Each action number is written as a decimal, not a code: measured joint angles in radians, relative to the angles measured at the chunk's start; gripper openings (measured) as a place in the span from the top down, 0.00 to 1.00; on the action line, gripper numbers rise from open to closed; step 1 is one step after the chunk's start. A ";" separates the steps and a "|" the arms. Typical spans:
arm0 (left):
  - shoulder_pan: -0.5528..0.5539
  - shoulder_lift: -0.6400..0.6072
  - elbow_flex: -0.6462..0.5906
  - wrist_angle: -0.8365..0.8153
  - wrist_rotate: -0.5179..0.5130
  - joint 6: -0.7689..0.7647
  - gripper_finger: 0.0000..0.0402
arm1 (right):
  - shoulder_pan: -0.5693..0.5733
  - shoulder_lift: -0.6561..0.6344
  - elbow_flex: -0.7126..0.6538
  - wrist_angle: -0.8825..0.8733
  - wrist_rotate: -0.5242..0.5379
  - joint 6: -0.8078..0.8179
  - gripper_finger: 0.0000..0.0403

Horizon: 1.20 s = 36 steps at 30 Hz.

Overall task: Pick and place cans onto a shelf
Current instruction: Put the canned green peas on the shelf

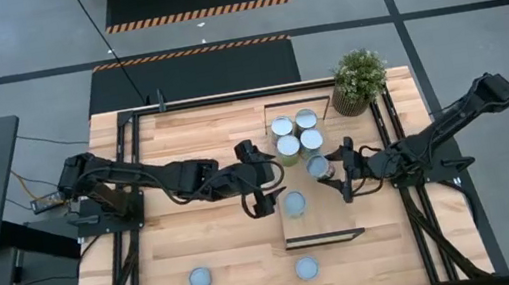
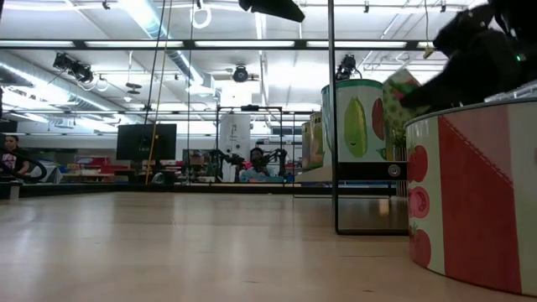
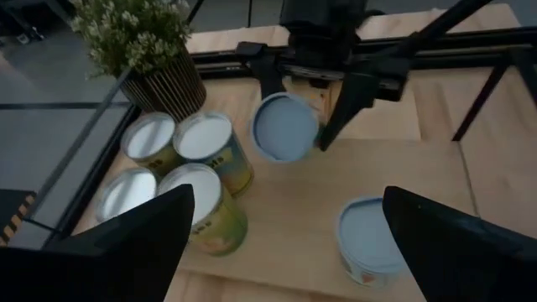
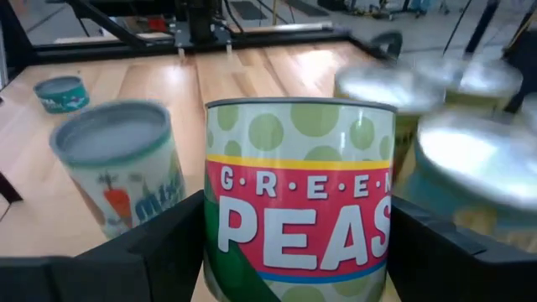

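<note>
Four cans [image 1: 296, 132] with pale tops stand grouped at the far end of the light-wood shelf [image 1: 338, 213]. Another can [image 1: 294, 203] stands alone on the shelf's middle. My right gripper [image 1: 332, 169] is shut on a green-peas can [image 4: 298, 201] next to the group. The low view shows this can [image 2: 403, 91] tilted. My left gripper [image 1: 265, 176] hangs open over the shelf's left edge, touching nothing; in its wrist view its fingers stand wide apart [image 3: 285, 210] above the shelf. Two more cans [image 1: 200, 278] [image 1: 307, 267] stand on the table near its front edge. My right gripper pinches the green-peas can between its two fingers, one on each opposite side of the can's wall [image 4: 216, 252]. The fingers [image 3: 344, 109] come at it nearly level from the table's right. Whether its bottom touches the shelf, I cannot tell.
A potted plant [image 1: 358, 79] stands at the table's far right, beside the shelf's end. The shelf's thin dark frame [image 2: 334, 126] rises at its ends. A can [image 2: 474, 193] near the table's front edge fills the right of the low view.
</note>
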 joint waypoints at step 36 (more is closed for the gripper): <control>-0.093 0.137 -0.001 -0.047 0.016 -0.060 0.03 | -0.053 0.157 -0.180 0.171 -0.049 0.183 0.11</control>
